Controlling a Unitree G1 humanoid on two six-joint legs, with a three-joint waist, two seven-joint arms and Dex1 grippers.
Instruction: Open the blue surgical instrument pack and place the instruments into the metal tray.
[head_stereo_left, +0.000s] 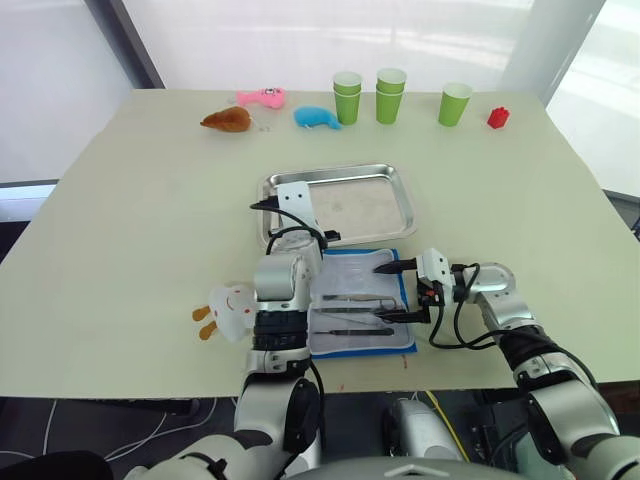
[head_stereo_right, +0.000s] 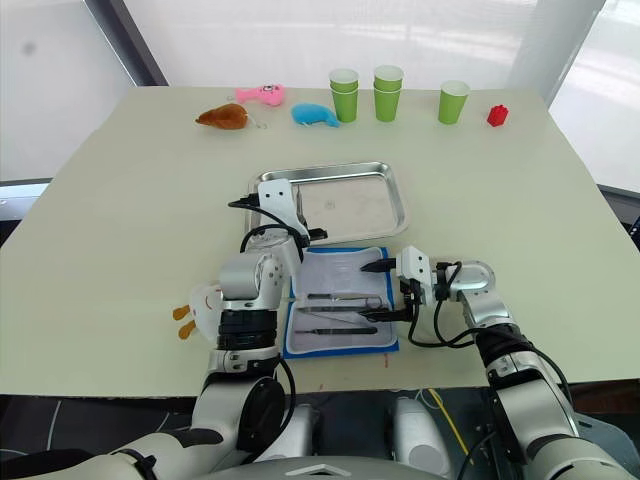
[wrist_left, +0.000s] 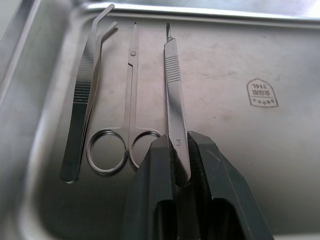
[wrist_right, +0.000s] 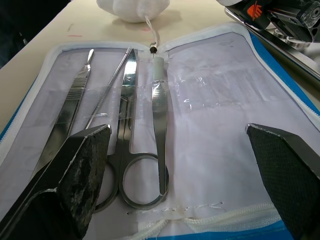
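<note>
On the pale tabletop (head_stereo_left: 120, 250), a white plush toy (head_stereo_left: 228, 310) lies at the near left, just beside the left arm. Farther back and a little right sits the metal tray (head_stereo_left: 395, 190); in the left wrist view it holds bent tweezers (wrist_left: 82, 110), ring-handled scissors (wrist_left: 125, 135) and a scalpel handle (wrist_left: 174, 95) lying side by side on its floor. The left pincer (wrist_left: 181, 170) reaches over the tray's near left part, its fingers clenched on the near end of the scalpel handle. Directly near of the tray lies the blue surgical instrument pack (head_stereo_left: 405, 290), spread open flat with its white lining up. The instruments (wrist_right: 125, 115) still in it sit in the lining's pockets: another flat handle, a thin probe, scissors and tweezers. To the right, the right pincer (head_stereo_left: 402, 292) hovers at the pack's right edge, its fingers (wrist_right: 75, 175) spread wide apart and holding nothing. Along the far edge stand a brown toy (head_stereo_left: 227, 120), a pink toy (head_stereo_left: 262, 97), a small blue plush (head_stereo_left: 316, 117), green cups (head_stereo_left: 390, 95) and a red block (head_stereo_left: 497, 117).
</note>
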